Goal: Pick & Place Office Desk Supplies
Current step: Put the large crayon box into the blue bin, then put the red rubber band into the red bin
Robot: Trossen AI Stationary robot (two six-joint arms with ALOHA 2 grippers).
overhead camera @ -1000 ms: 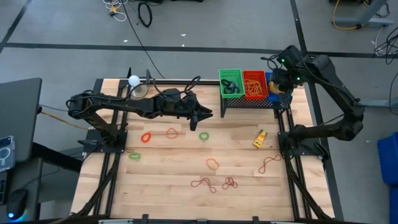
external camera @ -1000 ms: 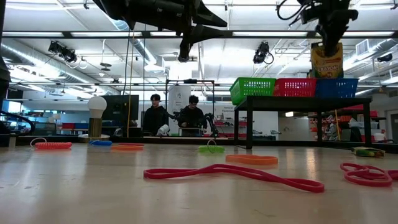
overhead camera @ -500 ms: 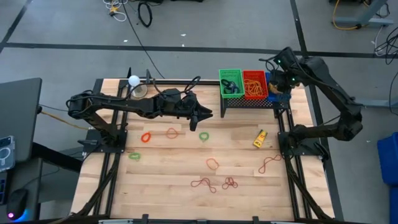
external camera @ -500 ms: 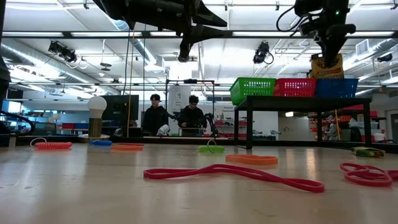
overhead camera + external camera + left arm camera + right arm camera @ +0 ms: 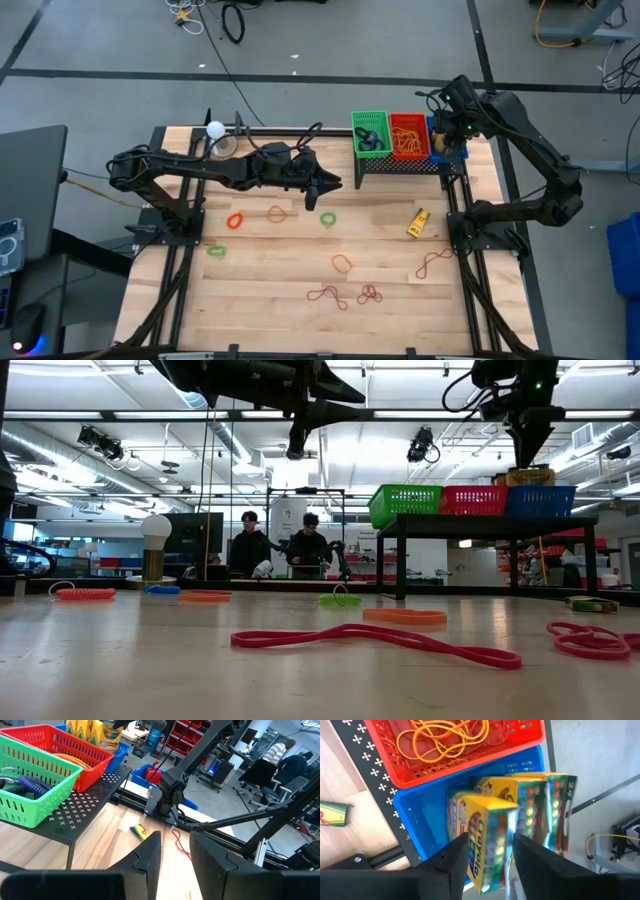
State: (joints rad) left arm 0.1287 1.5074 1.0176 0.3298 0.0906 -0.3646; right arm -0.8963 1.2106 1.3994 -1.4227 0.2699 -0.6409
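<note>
Grey concrete floor (image 5: pixel 330 40) all around, crossed by dark seam lines, with loose black and yellow cables (image 5: pixel 232 20) lying out at 12 o'clock. Wooden plank bench (image 5: pixel 290 300) sat on a black metal frame. Dark monitor (image 5: pixel 30 190) over at 9 o'clock, plus a blue bin (image 5: pixel 625 255) poking in at 3 o'clock. Seen level across the bench: big open workshop, white ceiling with long strip lights (image 5: pixel 400 417), exposed ducts and hanging lamps (image 5: pixel 95 440). Two people (image 5: pixel 280 547) standing way back at another workstation. Red shelving bins (image 5: pixel 187 730) and office chairs (image 5: pixel 272 790) further off, someone seated (image 5: pixel 297 762) there too.
</note>
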